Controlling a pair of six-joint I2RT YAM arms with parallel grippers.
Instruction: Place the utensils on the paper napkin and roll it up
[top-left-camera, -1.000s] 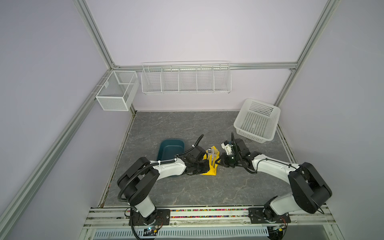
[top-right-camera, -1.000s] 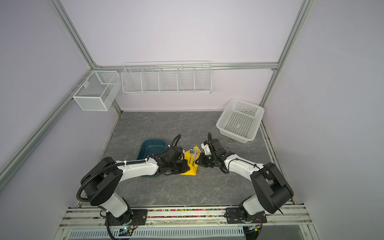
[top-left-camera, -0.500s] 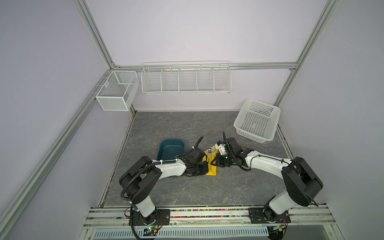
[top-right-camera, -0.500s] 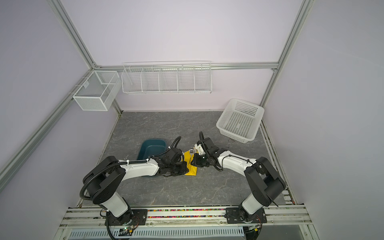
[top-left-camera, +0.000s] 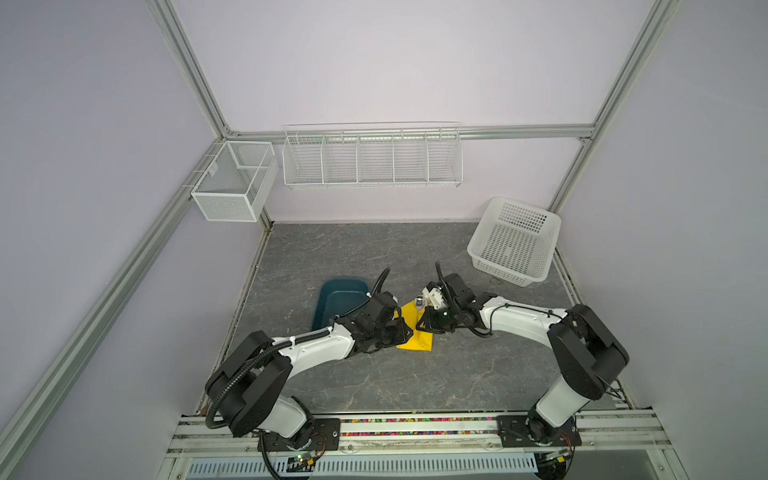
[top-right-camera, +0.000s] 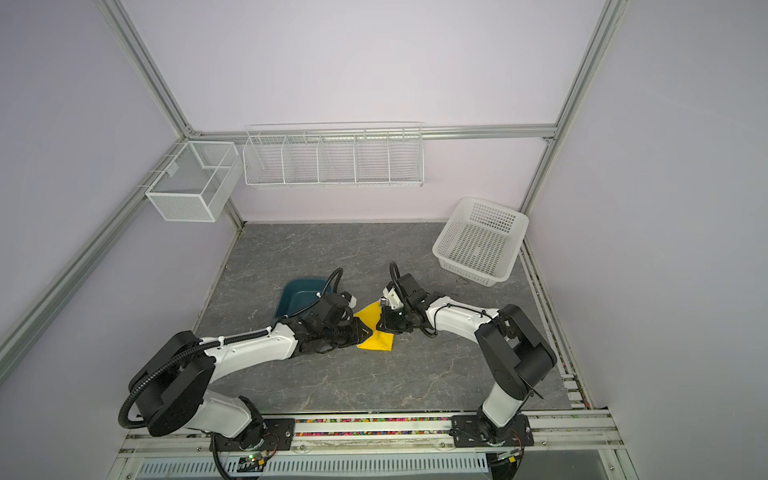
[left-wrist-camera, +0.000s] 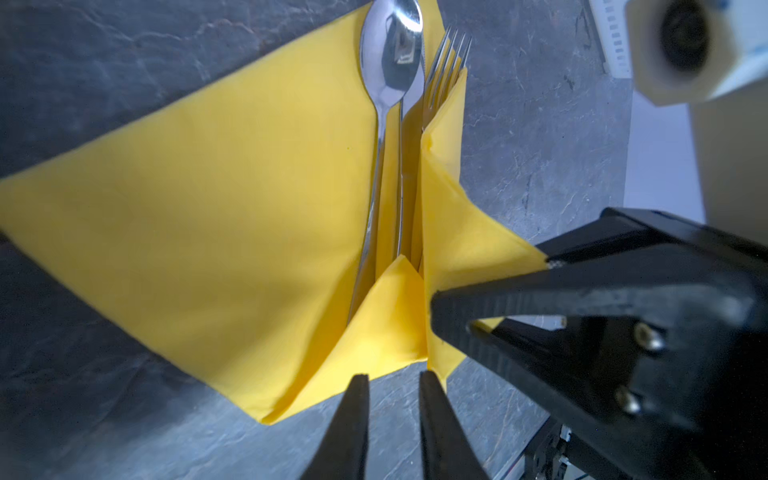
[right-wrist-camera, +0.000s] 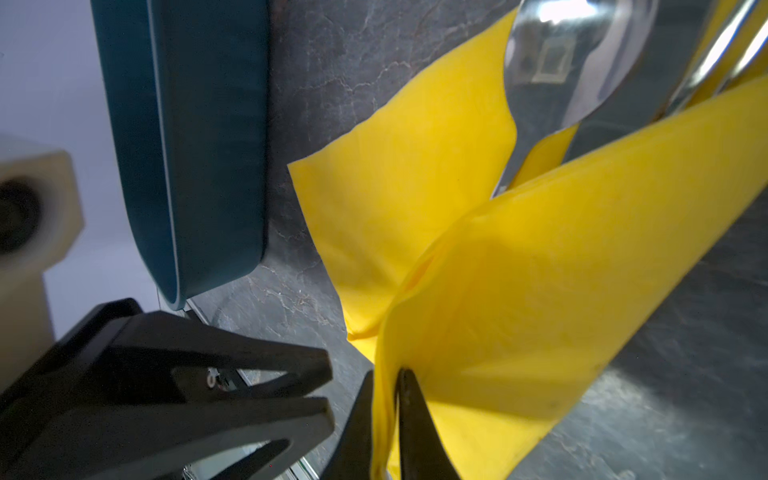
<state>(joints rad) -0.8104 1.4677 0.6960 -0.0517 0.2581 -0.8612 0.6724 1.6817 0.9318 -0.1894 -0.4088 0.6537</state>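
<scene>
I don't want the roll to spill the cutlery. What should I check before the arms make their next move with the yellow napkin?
1. The spoon and the fork lie on the paper napkin: ok.
2. The knife is inside the fold: cannot tell.
3. The right tool pinches a lifted napkin corner: ok.
4. The left tool is open, holding nothing: ok.
5. The teal tray is apart from the napkin: ok, though close.
</scene>
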